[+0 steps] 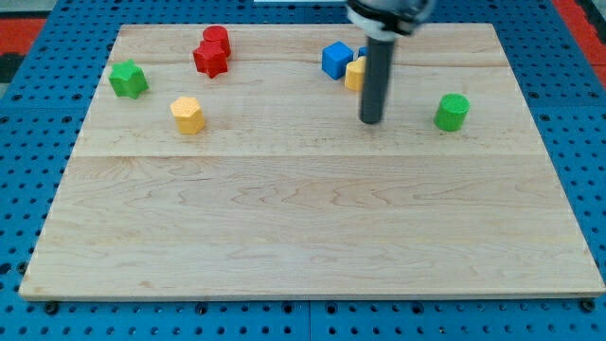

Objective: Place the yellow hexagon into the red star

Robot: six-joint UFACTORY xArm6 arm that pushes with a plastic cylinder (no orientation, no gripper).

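Observation:
The yellow hexagon (188, 115) lies on the wooden board at the view's upper left. The red star (210, 59) lies above and slightly right of it, with a red round block (217, 39) touching its top. My tip (371, 121) rests on the board well to the right of the yellow hexagon, just below a second yellow block (355, 73) that the rod partly hides.
A blue cube (335, 60) sits left of the partly hidden yellow block. A green star-like block (127, 79) is near the board's left edge. A green round block (452, 112) is right of my tip. The wooden board (303, 237) lies on a blue pegboard.

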